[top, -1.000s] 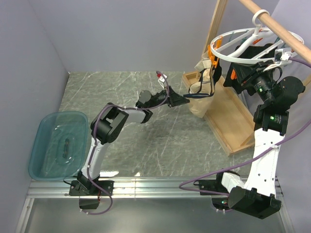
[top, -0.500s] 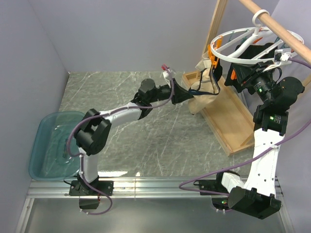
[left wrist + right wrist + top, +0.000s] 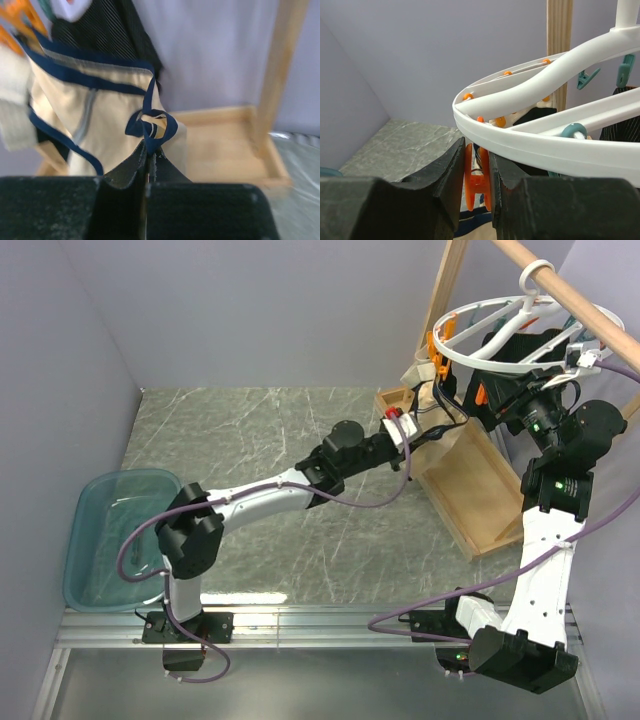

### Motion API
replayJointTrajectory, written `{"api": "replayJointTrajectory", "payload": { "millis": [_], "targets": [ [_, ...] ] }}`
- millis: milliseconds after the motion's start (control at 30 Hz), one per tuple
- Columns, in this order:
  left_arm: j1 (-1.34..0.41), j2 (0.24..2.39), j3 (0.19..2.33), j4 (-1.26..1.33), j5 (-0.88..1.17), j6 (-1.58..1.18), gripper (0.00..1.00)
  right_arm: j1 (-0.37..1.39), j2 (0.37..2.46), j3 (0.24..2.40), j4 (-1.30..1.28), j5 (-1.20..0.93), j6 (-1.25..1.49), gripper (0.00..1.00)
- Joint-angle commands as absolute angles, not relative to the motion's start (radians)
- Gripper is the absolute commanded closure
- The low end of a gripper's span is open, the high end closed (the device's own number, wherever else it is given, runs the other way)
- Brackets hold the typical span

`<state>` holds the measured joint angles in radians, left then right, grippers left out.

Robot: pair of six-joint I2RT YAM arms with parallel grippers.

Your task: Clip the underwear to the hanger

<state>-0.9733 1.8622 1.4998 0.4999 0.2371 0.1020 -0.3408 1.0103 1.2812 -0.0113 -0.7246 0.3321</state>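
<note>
Stretched far farther toward two o'clock than a second ago with the left claw point(image 3: 149, 150), reaching over the marble table point(image 3: 260, 430) to the foot of the wooden frame point(image 3: 470, 495). Leaves a teal basin point(image 3: 100, 540) alone at eight o'clock. Pinches a loop of navy trim tight between closed fingers, with the tan underwear point(image 3: 100, 105) hanging up at eleven o'clock in the wrist view, just below the hanger point(image 3: 535, 142) and beside a black garment point(image 3: 107, 30).

Farther right, at two o'clock, squeezes an orange clip point(image 3: 477, 182) in the right claw point(image 3: 477, 149), closed on it just under the white ring.

Could drop the cloth if that thin hold on the trim slips during the last lift. Could also miss the clip's mouth, with only a bunched edge on offer and the ring hanging loose from the rod point(image 3: 575, 302). Stands to snag on the teal clips point(image 3: 587, 79), the black garment and the upright post point(image 3: 280, 65), all crowding the way in.
</note>
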Motion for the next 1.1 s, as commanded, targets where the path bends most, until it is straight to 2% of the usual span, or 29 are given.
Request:
{"api": "replayJointTrajectory", "payload": {
  "millis": [0,233,1067],
  "targets": [
    [-1.011,1.902,1.574,0.645,0.063,0.271,1.0,-0.337,0.973,1.267,-0.015,-0.778,0.347,1.0],
    [-1.035,1.996,1.707,0.679,0.029,0.301,1.0,-0.334,0.966,1.252,-0.008,-0.792,0.373,1.0],
    [-1.086,2.138,1.907,0.724,0.06,0.298,1.0,-0.311,0.96,1.204,0.034,-0.79,0.429,1.0]
  ]
}}
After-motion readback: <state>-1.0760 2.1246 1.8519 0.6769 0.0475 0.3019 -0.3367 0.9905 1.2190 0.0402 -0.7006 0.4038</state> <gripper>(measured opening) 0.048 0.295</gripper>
